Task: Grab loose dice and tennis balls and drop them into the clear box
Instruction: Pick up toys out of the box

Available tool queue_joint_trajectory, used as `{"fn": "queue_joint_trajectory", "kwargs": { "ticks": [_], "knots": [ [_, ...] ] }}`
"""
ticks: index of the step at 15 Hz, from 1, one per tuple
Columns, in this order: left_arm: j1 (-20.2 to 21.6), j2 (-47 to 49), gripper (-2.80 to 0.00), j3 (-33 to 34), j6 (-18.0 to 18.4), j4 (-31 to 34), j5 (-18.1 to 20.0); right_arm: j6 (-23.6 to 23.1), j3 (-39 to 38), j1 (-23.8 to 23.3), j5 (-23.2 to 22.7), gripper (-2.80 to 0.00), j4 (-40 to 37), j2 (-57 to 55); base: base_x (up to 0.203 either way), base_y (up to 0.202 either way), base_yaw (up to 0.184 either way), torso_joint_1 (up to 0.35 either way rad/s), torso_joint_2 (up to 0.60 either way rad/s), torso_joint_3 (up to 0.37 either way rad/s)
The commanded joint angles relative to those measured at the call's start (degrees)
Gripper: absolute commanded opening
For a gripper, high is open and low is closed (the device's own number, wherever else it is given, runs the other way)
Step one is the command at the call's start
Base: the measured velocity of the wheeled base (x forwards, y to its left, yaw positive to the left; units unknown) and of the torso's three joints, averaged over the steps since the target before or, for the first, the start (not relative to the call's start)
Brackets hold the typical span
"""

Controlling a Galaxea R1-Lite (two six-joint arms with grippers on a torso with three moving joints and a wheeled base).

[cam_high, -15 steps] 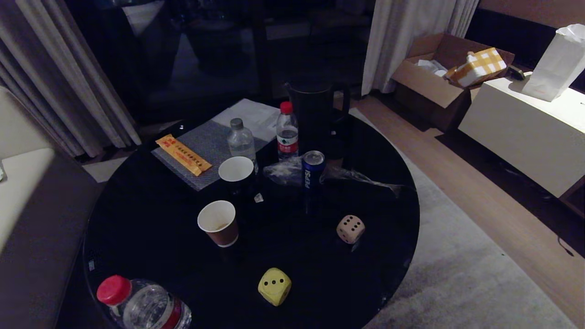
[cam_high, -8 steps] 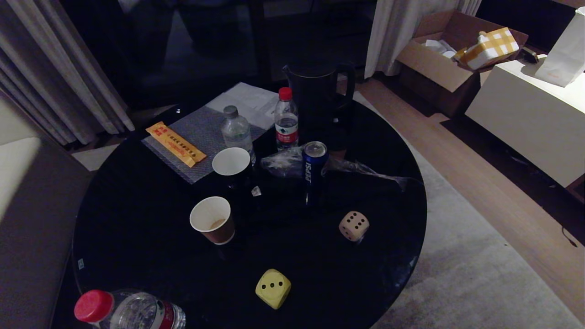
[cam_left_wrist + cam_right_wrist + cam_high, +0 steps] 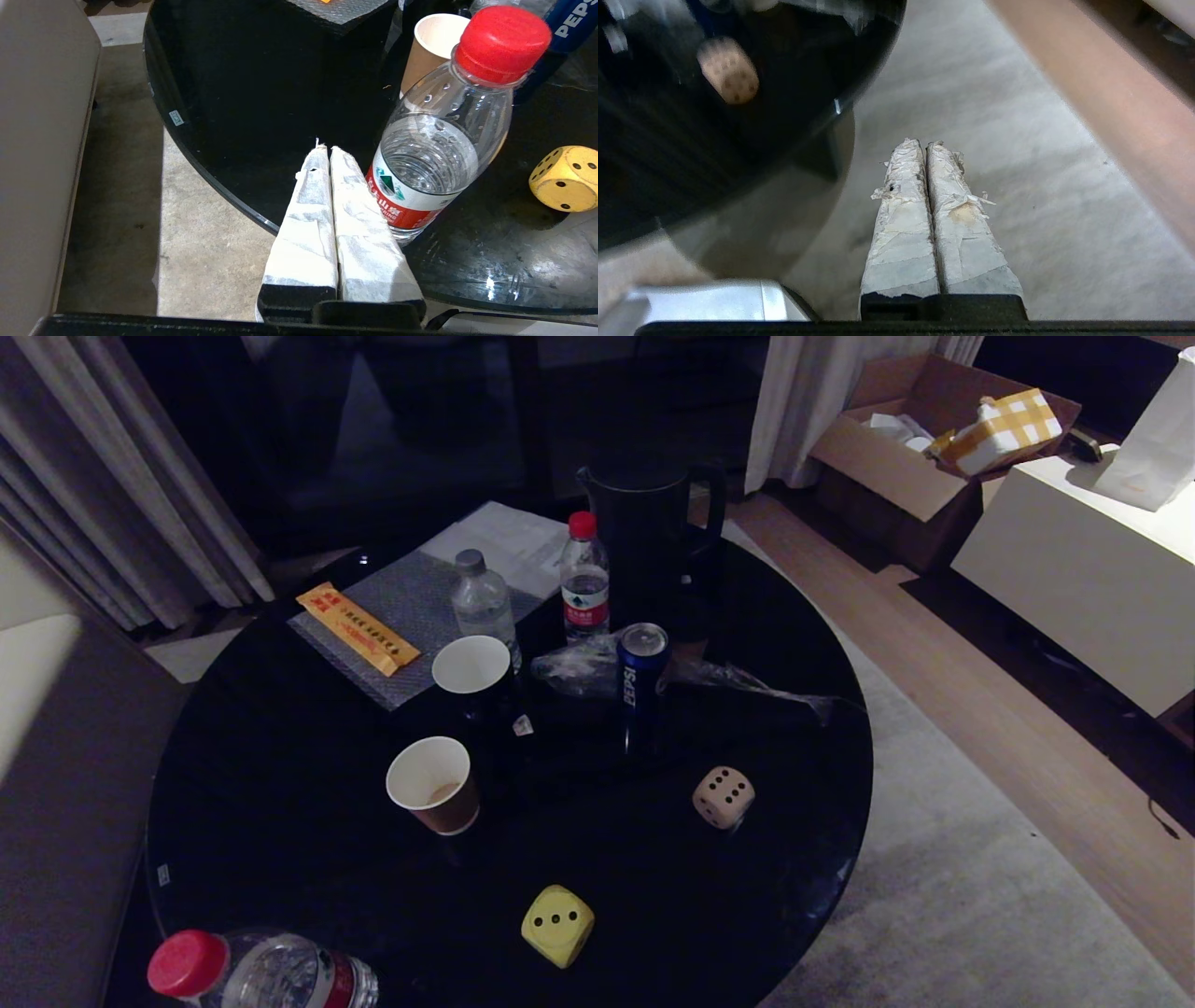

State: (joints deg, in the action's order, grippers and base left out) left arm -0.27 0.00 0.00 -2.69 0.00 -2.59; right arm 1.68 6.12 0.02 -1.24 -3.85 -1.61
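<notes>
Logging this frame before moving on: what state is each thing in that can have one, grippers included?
Yellow die: loose on the black table, three pips up.
Beige die: loose on the table.
Near water bottle: upright, capped.
Pepsi can: upright.
Brown paper cup: upright, uncovered.
Left gripper: shut, empty, at the table edge.
Right gripper: shut, empty, over the carpet.
</notes>
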Motion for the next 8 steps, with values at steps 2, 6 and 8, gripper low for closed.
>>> {"fn": "queue_joint_trajectory", "kwargs": {
  "ticks": [2,6,8],
  "knots": [
    [0.00,0.09,-2.80,0.09,-0.03,0.00,-0.04,2.61,9.93,0.10,-2.71,-2.80,-5.39,-13.90,0.000,0.000,0.000,0.000,0.00,0.000],
    [0.00,0.09,-2.80,0.09,-0.03,0.00,-0.04,5.22,14.21,0.15,-11.41,-2.80,-5.33,-31.51,0.000,0.000,0.000,0.000,0.00,0.000],
    [0.00,0.09,-2.80,0.09,-0.03,0.00,-0.04,5.56,14.70,0.21,-14.60,-2.80,-0.16,-41.46,0.000,0.000,0.000,0.000,0.00,0.000]
  ]
}}
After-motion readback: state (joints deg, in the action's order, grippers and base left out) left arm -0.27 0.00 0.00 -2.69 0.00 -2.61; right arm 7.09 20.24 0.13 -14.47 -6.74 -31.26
